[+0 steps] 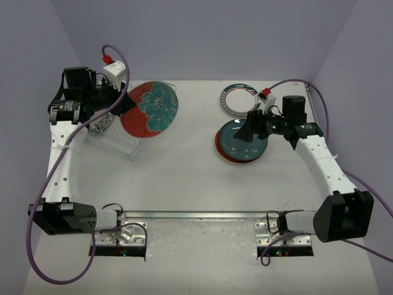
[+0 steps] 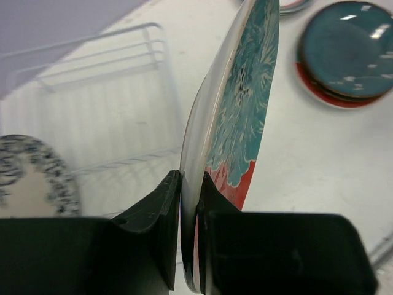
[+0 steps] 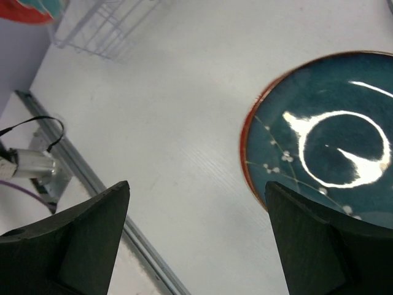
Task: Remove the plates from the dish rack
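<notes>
So three plates [image 1: 242, 140] lie unloaded toward the counter's [image 1: 184, 178] right edge. My left pincer [image 2: 190, 187] clamps the teal-orange plate [image 2: 245, 104], and the speckled plate [image 2: 37, 178] waits in the dish rack [image 2: 110, 117]. My right pincer [image 3: 196, 215] gapes empty.

A white surface [image 1: 184, 178] fills the scene, matte and plain. Three bare walls close it in: a back wall [image 1: 202, 37], a left wall [image 1: 24, 74] and a right wall [image 1: 368, 74]. All are a pale lavender-grey and meet the surface at straight seams. The light is soft and even, from above, and shadows on the surface are dim and blurred. A thin metal rail [image 1: 196, 216] runs left to right near the front edge, catching a slight sheen
</notes>
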Available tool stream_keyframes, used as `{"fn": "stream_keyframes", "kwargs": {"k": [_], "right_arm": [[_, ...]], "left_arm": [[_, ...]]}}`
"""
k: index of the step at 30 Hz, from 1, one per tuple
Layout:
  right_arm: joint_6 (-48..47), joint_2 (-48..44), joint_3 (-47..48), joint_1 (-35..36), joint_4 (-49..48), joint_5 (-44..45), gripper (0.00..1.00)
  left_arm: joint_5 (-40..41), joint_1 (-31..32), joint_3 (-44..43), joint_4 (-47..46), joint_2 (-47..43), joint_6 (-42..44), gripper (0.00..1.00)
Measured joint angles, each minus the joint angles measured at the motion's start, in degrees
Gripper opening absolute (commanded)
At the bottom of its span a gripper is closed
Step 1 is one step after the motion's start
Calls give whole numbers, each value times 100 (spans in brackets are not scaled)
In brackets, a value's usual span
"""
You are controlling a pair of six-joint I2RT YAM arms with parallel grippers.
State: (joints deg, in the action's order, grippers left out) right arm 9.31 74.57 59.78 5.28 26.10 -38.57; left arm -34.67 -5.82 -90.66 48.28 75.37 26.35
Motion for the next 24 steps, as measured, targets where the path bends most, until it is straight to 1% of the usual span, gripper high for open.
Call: {"fn": "stream_keyframes", "kwargs": {"k": [3, 6, 10, 14, 16, 17, 20, 22, 24], "right_arm": [[226, -226, -56, 189, -368, -394, 90], [369, -326, -56, 545, -676, -576, 90], [527, -262, -42, 1092, -875, -621, 89], [628, 38, 70, 1560, -993, -614, 88], [700, 231, 167, 1722, -1048, -602, 84], [749, 325, 215, 1781, -1076, -604, 80], [958, 597, 388, 1887, -1135, -643, 60], [1152, 767, 518, 1897, -1188, -672, 48], [1332, 903, 606, 1897, -1272, -672, 31]], "left_arm": [[-726, 114, 509, 110, -81, -463, 0], [-1129, 306, 876, 116, -65, -812, 0], [-1340, 636, 1098, -70, -67, -1147, 0], [-1450, 913, 1199, -317, -67, -1356, 0], [-1489, 1025, 1260, -406, -67, -1437, 0], [-1508, 1063, 1289, -432, -67, -1470, 0], [-1547, 1143, 1357, -479, -67, -1552, 0], [-1550, 1153, 1379, -500, -67, -1606, 0], [-1543, 1153, 1385, -556, -67, -1649, 0]]}}
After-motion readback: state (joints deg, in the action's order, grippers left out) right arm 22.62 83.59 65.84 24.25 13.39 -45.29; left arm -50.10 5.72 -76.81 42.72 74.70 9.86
